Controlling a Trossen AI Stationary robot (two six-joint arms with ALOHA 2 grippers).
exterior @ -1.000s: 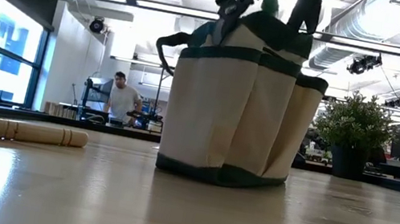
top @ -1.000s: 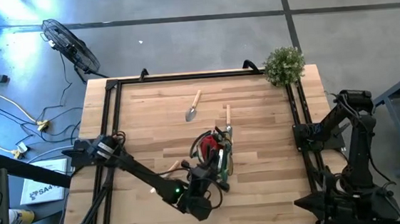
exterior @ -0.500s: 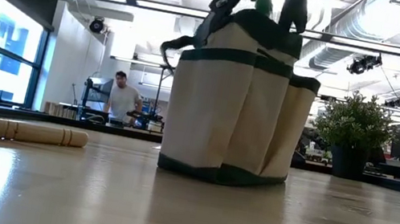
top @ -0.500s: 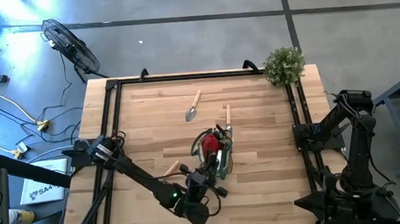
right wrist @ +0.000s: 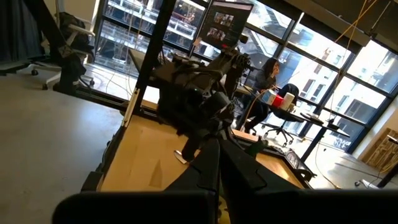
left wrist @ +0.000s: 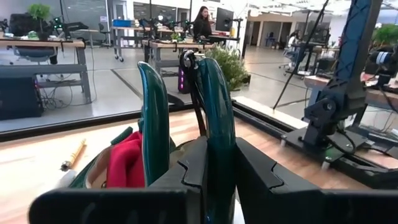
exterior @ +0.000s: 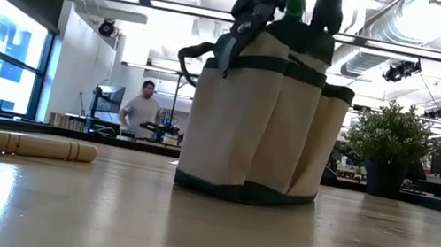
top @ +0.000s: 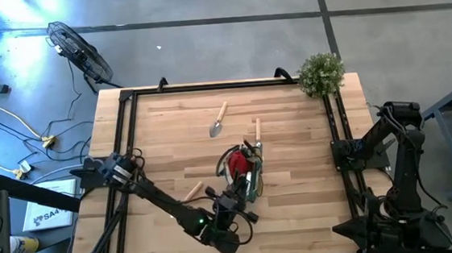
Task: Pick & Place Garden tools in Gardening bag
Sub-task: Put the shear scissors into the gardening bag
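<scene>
The gardening bag (top: 244,172) (exterior: 266,118) stands upright on the table's near middle, with a red piece (left wrist: 126,167) and a green top (exterior: 296,1) showing in it. My left gripper (top: 236,198) (left wrist: 219,152) hangs at the bag's near rim, shut on dark teal-handled pruners (left wrist: 186,106) (exterior: 252,12) that reach over the bag's opening. A trowel (top: 218,121) and a second wooden-handled tool (top: 257,129) lie beyond the bag. Another wooden handle (top: 192,191) (exterior: 33,146) lies to its left. My right gripper (right wrist: 217,155) is shut, raised at the table's right edge. My left gripper pinches one handle of the pruners (left wrist: 219,124) between its two fingers, partway along that handle. The other handle (left wrist: 153,118) stands free beside the fingers. The fingers come level from the table's near-left side, along the pruners. The pruners are off the table, above the bag's rim.
A bushy potted plant (top: 320,74) stands at the table's far right corner. A black frame (top: 126,142) runs along the table's edges. My right arm (top: 389,142) stands beside the right edge. Bare wood lies right of the bag. People show in the room beyond.
My left gripper has sunk a little with the pruners toward the bag's rim and drawn slightly toward the table's near edge. The bag stays upright in its place. A person in the room behind has walked a few steps.
</scene>
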